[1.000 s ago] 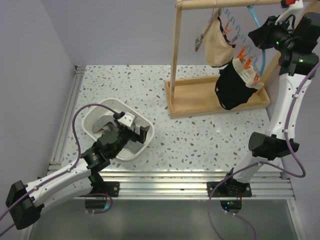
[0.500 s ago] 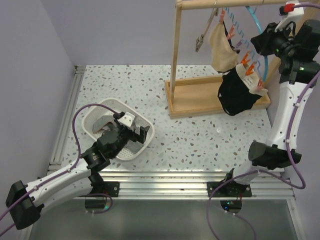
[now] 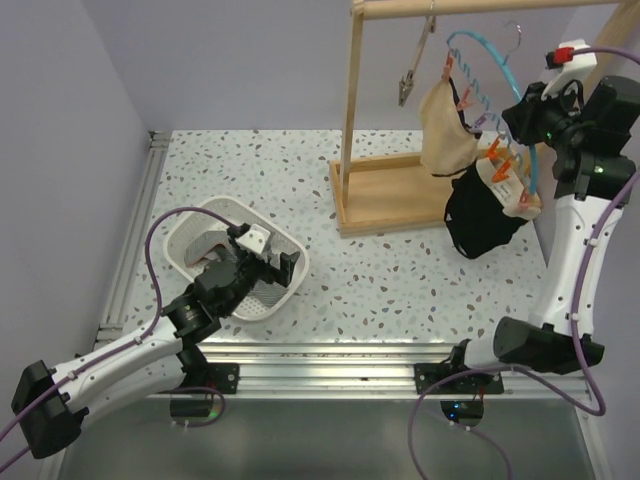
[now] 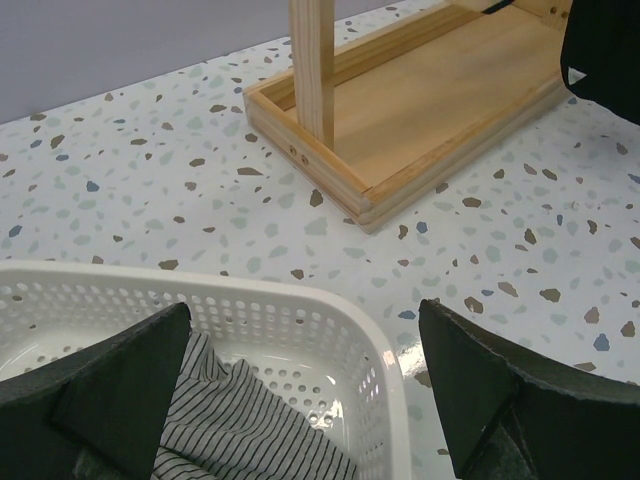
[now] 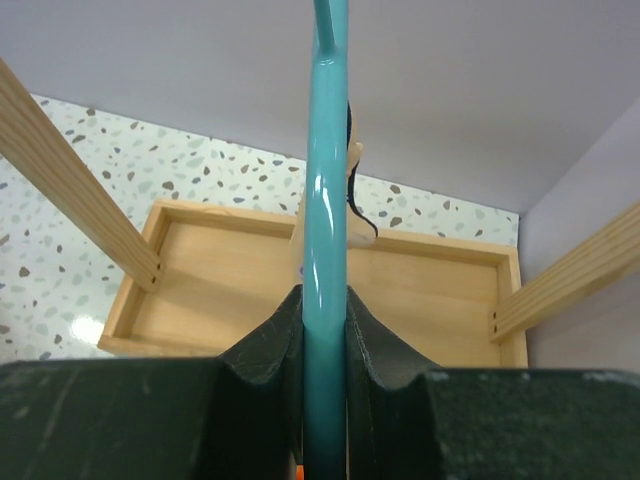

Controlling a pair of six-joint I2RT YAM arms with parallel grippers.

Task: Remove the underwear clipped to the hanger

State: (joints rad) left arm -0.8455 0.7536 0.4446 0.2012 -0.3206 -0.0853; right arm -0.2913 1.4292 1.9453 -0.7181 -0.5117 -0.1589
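Our right gripper (image 5: 324, 315) is closed tight on the teal hanger (image 5: 325, 160), whose bar runs straight up between the two fingers in the wrist view. From above, the hanger's long axis slants from the far side of the wooden rack (image 3: 352, 110) down toward that gripper at the right edge of the table (image 3: 400, 270). Its hook seems to sit just under the top rail, though we cannot tell whether it touches. The two garments left on it hang along that line. The beige pair (image 3: 443, 135) is at the far, high end, and the black pair (image 3: 483, 212) is at the low end, pinched by orange pegs (image 3: 500, 160) just beside the right fingers and drooping below and to the left of them. Both pairs therefore lie on the inner side of the right gripper, toward the middle of the table and facing our other arm. The left gripper (image 4: 305, 320) is spread wide with nothing between its fingers, poised over the white basket (image 4: 300, 300), where the grey striped pair (image 4: 235, 430) already lies. It is well apart from the hanger, with most of the table between them. The right arm is by far the nearer, but it is taken up with holding the hanger. We judge the pull must come from the left arm, reaching right and away toward the black pair, the closer and lower of the two.
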